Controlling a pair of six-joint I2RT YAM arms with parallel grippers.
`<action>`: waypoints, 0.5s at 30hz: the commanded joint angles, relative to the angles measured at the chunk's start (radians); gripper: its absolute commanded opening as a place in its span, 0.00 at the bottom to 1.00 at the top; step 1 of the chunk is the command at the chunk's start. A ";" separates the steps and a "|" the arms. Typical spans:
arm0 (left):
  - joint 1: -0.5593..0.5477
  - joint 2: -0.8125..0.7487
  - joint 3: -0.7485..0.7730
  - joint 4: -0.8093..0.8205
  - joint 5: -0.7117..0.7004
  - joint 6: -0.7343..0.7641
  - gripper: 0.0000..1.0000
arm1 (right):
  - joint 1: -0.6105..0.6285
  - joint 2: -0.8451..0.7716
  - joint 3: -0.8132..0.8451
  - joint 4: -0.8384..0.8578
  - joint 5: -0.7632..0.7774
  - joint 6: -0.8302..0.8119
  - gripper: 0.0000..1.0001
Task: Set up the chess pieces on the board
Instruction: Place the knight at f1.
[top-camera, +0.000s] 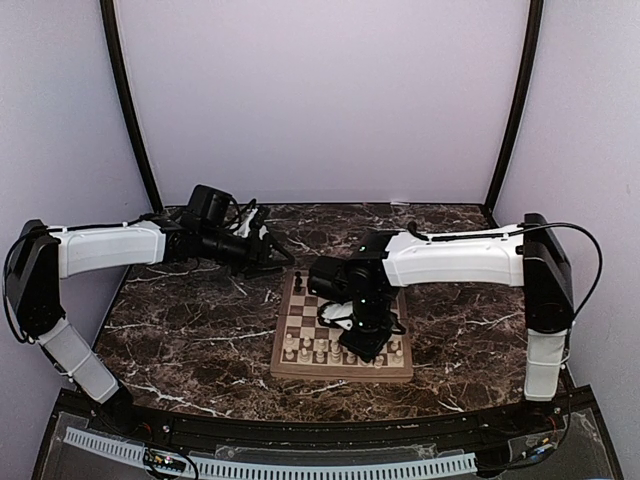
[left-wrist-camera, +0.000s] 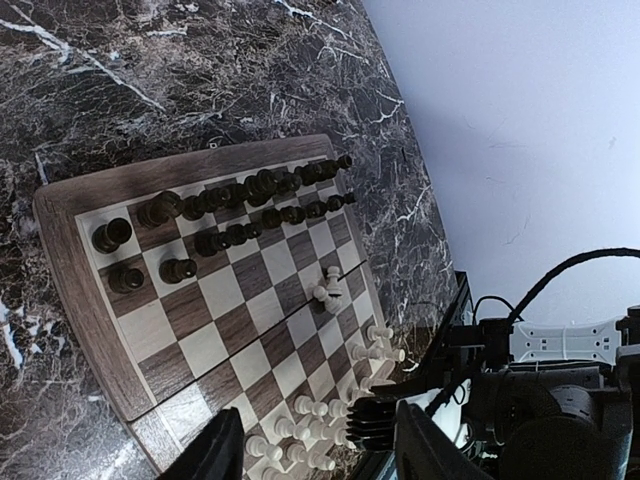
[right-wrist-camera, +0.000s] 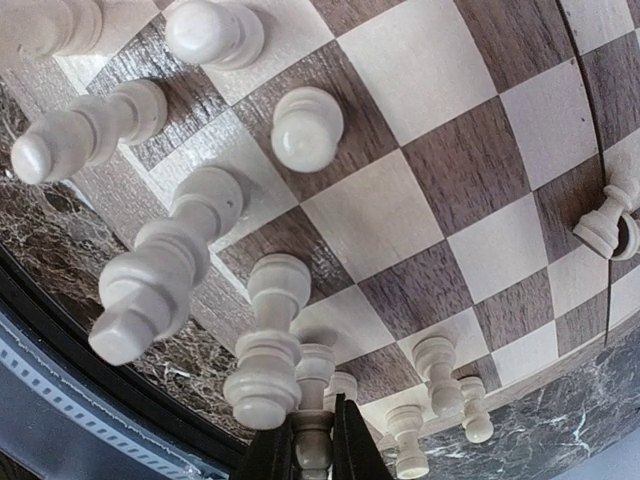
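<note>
**Q:** Right gripper (right-wrist-camera: 312, 455), wrist view; what lies between the fingers (right-wrist-camera: 268, 455)?

**A:** One cream piece (right-wrist-camera: 313, 425), pinched by its stem; the jaws are drawn in close against it. In the top view this gripper points down over the near rows of the board (top-camera: 340, 376); whether the piece's base touches a square cannot be told.

**Q:** And around that gripper?

**A:** The other cream pieces (right-wrist-camera: 150, 285) stand on squares to its left and just ahead of its fingertips. The tall ones are at the left; a few small ones are at its right, close to the board's edge. Farther ahead and to the right, two cream pieces sit close together mid-board, apart from the rest; upright or tipped cannot be told.

**Q:** Left gripper (left-wrist-camera: 318, 440)?

**A:** Its jaws are partly open with nothing between them. In the top view it hangs above the marble table (top-camera: 190, 330), just off the board's far left corner and not touching it.

**Q:** What does its wrist view show?

**A:** The whole board lies beyond the fingertips; the cream rows show between the two fingers. The dark pieces (left-wrist-camera: 250, 195) stand in two rows at the opposite end, well apart from both grippers. The two cream pieces sit together on the open squares between the two sets.
</note>
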 joint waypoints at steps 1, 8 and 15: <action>0.003 -0.033 -0.013 0.012 0.007 0.002 0.54 | 0.007 0.014 0.007 0.017 0.010 -0.008 0.04; 0.003 -0.030 -0.015 0.009 0.009 0.003 0.54 | 0.008 0.020 -0.001 0.030 0.033 -0.008 0.05; 0.003 -0.018 -0.006 0.012 0.016 0.002 0.54 | 0.007 0.027 0.000 0.020 0.045 -0.006 0.06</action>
